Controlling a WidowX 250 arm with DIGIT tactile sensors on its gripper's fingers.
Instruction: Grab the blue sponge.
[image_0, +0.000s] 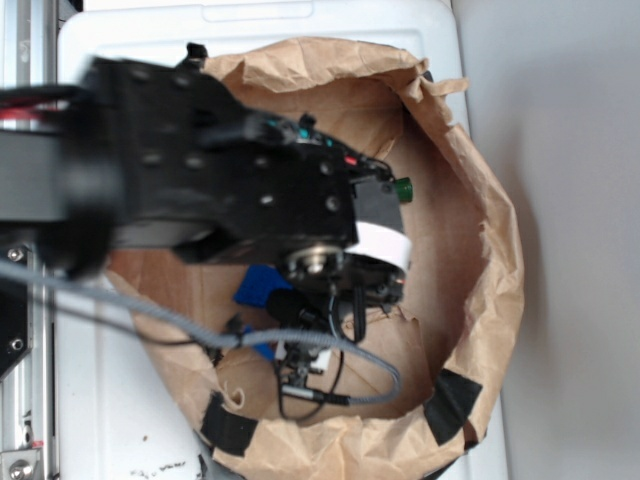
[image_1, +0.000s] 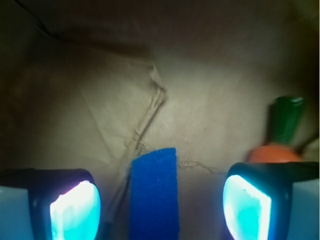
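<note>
The blue sponge (image_1: 153, 195) lies flat on the brown paper floor, lengthwise between my two fingers in the wrist view. My gripper (image_1: 161, 207) is open, with a clear gap between the sponge and each pad (image_1: 75, 210). In the exterior view the sponge (image_0: 262, 287) shows only as a blue patch under the black arm, and the gripper itself is partly hidden there. The orange toy carrot (image_1: 272, 151) with its green stem (image_1: 287, 119) lies just behind my right finger.
The work area is a crumpled brown paper bag wall (image_0: 480, 240) taped to a white bin (image_0: 250, 25). The carrot's green stem tip (image_0: 403, 188) pokes out beside the arm. A grey cable (image_0: 180, 325) loops across the bag's near side.
</note>
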